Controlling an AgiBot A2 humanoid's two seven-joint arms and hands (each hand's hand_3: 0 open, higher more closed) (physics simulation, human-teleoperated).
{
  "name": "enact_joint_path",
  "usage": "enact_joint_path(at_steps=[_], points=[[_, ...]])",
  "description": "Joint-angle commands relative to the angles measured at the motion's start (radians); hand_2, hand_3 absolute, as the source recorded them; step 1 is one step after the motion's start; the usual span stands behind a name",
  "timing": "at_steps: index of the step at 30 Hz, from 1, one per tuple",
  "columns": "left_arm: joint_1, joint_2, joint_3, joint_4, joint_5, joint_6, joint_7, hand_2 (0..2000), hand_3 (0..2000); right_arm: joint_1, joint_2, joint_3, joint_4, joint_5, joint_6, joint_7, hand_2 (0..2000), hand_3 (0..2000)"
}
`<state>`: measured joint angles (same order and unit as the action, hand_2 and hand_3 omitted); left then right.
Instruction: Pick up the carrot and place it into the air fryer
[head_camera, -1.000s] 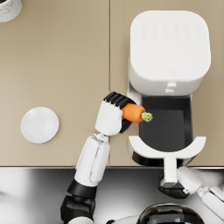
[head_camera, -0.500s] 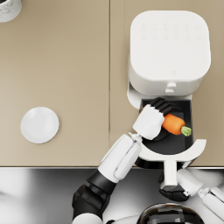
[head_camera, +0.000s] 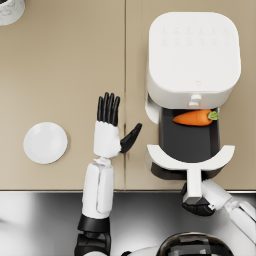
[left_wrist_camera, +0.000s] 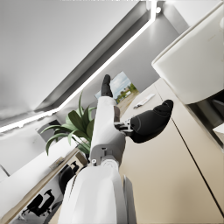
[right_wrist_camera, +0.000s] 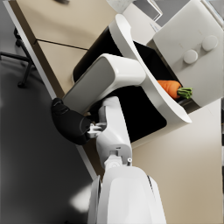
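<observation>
**One carrot in the drawer, drawer not shut yet**

One carrot (head_camera: 194, 117) lies in the pulled-out air fryer (head_camera: 192, 55) drawer (head_camera: 190, 142), at the back end near the body, leafy end toward the robot's right. It lies flat on the dark floor of the basket, nothing holding it. Placing looks done, IMO.

Hands:
- Left hand (head_camera: 108, 131) is over the bare table (head_camera: 60, 75), fingers spread and straight, thumb out toward the fryer, holding nothing. Well apart from the drawer.
- Right hand (head_camera: 198, 202) is at the drawer handle (head_camera: 193, 182), down at the table's front edge. Fingers seem wrapped on the handle, judging by the right wrist view, but the grip itself is partly hidden, so not 100% sure.

Risks from here:
- If the drawer gets pushed in fast, the carrot could roll or slide, since it's round and loose. Prob stays inside, walls are high.
- Carrot sits close to the fryer body's lip; if it rides up, it might catch w/ the opening on closing.
- A skewed push from the right hand could jam the drawer.
- Left thumb points at the drawer side; a sideways swing could knock it.

Around: white plate (head_camera: 45, 143) to the left of the left arm, a pale cup (head_camera: 10, 10) at the far corner. Neither is in the way.
</observation>
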<state>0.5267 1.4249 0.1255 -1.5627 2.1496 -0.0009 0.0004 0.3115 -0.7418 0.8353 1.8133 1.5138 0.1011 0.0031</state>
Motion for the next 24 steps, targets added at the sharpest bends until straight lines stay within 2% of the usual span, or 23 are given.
enact_joint_path(at_steps=[1,9,12,19,24], points=[[-0.004,-0.001,-0.187,0.008,0.000,0.000,0.000,0,0,0.109,-0.266,0.019,-0.045,0.001,0.002,-0.001,2000,2000],[0.075,-0.019,-0.288,0.046,-0.001,0.001,0.000,0,0,0.263,-0.351,0.006,-0.241,0.003,0.010,0.018,2000,2000],[0.099,-0.026,-0.322,0.056,-0.001,0.001,0.000,0,0,0.324,-0.390,0.001,-0.336,0.004,0.021,0.008,2000,2000],[0.099,-0.033,-0.341,0.027,-0.001,0.001,0.000,0,0,0.518,-0.541,-0.002,-0.745,0.004,0.054,0.011,2000,2000],[0.103,-0.037,-0.324,0.033,-0.001,0.001,0.000,0,0,0.610,-0.599,0.004,-0.923,0.004,0.073,0.017,2000,2000]])
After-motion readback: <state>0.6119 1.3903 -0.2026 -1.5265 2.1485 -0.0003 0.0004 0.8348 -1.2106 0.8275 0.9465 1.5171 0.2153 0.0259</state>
